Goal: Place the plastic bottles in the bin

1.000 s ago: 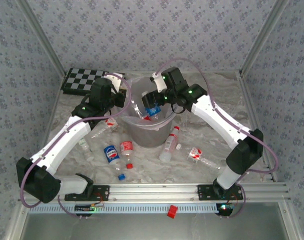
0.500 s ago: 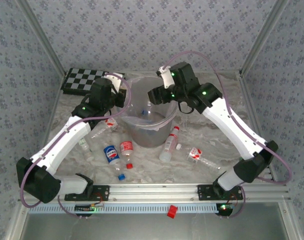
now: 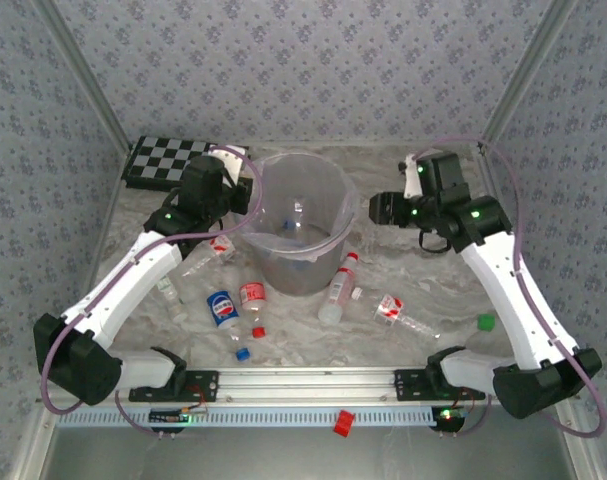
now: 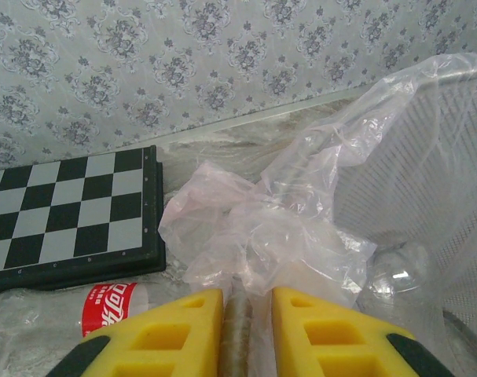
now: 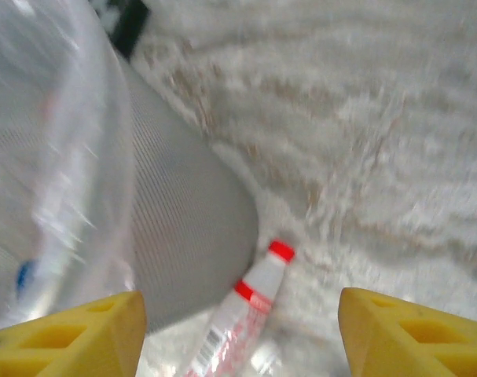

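**Right arm swinging clear after a drop**

Top view: the right gripper (image 3: 376,208), over the bin (image 3: 303,275) with a bottle a second ago, is now hanging empty to the bin's right. More plastic bottles (image 3: 251,295) are waiting in front of the bin.

Left wrist: the left gripper (image 4: 246,297) is clenching what looks like the bin's bagged rim.

Right wrist: jaws are standing spread and released, and a red-capped bottle (image 5: 250,302) is lying against the bin's wall.
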Available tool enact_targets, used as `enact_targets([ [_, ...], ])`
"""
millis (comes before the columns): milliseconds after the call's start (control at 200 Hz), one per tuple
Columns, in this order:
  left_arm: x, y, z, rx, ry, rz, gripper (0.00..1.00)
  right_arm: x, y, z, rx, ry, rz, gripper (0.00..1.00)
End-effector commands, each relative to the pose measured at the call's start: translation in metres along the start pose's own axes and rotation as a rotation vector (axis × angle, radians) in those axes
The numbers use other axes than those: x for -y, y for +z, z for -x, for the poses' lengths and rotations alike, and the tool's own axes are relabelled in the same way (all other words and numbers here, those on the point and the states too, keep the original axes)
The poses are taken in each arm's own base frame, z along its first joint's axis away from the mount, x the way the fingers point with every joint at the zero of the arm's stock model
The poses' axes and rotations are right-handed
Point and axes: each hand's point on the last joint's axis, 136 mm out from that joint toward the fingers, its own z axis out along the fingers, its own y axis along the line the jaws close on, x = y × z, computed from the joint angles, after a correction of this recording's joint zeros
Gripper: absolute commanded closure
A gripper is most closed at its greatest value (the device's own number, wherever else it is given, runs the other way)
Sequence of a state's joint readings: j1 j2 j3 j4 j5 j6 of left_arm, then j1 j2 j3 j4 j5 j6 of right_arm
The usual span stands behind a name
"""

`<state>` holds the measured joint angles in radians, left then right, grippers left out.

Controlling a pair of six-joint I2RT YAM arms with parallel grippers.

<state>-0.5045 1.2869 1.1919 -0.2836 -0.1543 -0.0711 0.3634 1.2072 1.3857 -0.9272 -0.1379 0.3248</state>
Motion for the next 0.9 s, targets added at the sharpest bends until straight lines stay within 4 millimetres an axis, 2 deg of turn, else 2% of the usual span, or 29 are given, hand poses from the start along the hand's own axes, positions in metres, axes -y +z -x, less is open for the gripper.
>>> enact_targets([
  [0,0.003,0.010,-0.030,-0.108,0.032,-0.009,0.77,0.010,0.015,-0.059,-0.215,0.050,-0.042,0.29],
  [100,0.004,0.010,-0.031,-0.108,0.030,-0.010,0.77,0.015,0.027,-0.094,-0.339,0.070,-0.065,0.21],
  [230,0.004,0.012,-0.032,-0.114,0.031,-0.010,0.77,0.019,0.030,-0.124,-0.457,0.099,-0.097,0.09],
  [305,0.004,0.013,-0.033,-0.117,0.031,-0.009,0.77,0.036,0.036,-0.145,-0.528,0.106,-0.179,0.02],
  [395,0.003,0.013,-0.033,-0.118,0.032,-0.008,0.77,0.048,0.044,-0.163,-0.588,0.132,-0.248,0.00],
  [505,0.002,0.013,-0.034,-0.118,0.037,0.002,0.77,0.054,0.055,-0.190,-0.671,0.152,-0.277,0.00],
  [700,0.002,0.015,-0.036,-0.124,0.034,0.000,0.77,0.055,0.073,-0.212,-0.716,0.156,-0.274,0.00],
  [840,0.003,0.016,-0.036,-0.127,0.034,-0.002,0.77,0.063,0.082,-0.224,-0.762,0.167,-0.305,0.00],
  [895,0.002,0.015,-0.036,-0.125,0.036,0.000,0.77,0.069,0.088,-0.222,-0.755,0.189,-0.313,0.00],
])
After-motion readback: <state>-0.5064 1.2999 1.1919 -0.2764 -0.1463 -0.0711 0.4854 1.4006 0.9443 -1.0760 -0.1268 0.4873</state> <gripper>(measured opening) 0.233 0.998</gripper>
